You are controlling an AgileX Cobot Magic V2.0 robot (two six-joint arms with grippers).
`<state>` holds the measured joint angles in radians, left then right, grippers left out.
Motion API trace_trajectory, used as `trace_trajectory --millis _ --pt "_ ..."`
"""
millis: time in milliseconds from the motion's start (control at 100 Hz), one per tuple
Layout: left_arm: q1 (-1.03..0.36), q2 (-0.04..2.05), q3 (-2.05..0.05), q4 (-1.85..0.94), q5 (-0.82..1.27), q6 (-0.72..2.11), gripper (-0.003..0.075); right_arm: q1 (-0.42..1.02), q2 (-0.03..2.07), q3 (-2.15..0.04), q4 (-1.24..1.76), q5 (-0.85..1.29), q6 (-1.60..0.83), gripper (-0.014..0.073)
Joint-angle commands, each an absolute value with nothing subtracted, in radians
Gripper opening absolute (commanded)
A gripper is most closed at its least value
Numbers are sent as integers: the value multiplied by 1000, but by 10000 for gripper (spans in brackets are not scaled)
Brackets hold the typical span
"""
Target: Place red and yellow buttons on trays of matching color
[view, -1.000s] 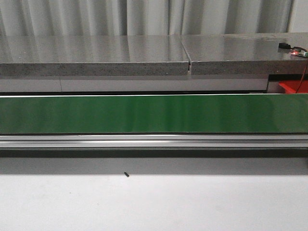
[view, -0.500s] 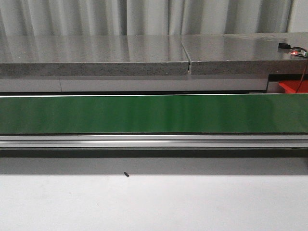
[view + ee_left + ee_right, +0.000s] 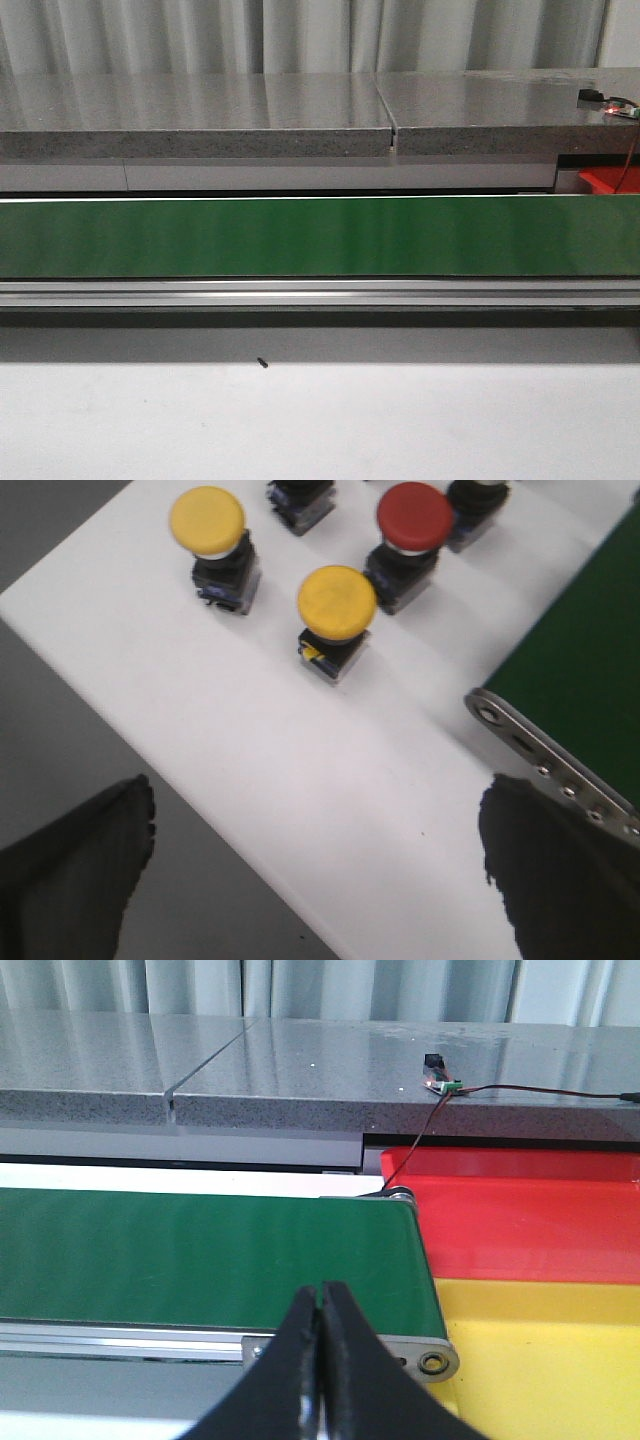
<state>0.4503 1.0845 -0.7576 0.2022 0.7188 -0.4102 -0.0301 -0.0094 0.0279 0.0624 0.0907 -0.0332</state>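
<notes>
Nothing has shifted in our front view since the earlier frames: the green conveyor belt (image 3: 320, 237) runs across the middle of the frame, the grey stone ledge (image 3: 200, 115) sits above it, and a small dark speck (image 3: 262, 363) lies on the white counter (image 3: 320, 420) in the lower centre. Neither arm shows there. In the left wrist view our left claw (image 3: 320, 860) is spread wide and holds nothing, its dark fingers (image 3: 70, 870) in the lower corners, above the counter's edge. Toward the top of that frame stand two yellow buttons (image 3: 207, 520) (image 3: 337, 602) and a red button (image 3: 414, 517), all upright on dark bases, beside the belt. In the right wrist view our right claw (image 3: 320, 1370) is closed on nothing, fingertips touching, at the bottom centre. Right of the belt's end we see the red tray (image 3: 530, 1225) with the yellow tray (image 3: 550, 1350) below it.
</notes>
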Motion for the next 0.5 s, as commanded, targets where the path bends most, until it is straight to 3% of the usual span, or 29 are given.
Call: trace_trajectory --millis 0,490 --pt "477 1117 -812 214 660 -415 616 -37 -24 11 58 11 -33 -68" --pt "478 1432 -978 237 680 -383 616 -37 -24 11 58 11 -33 -68"
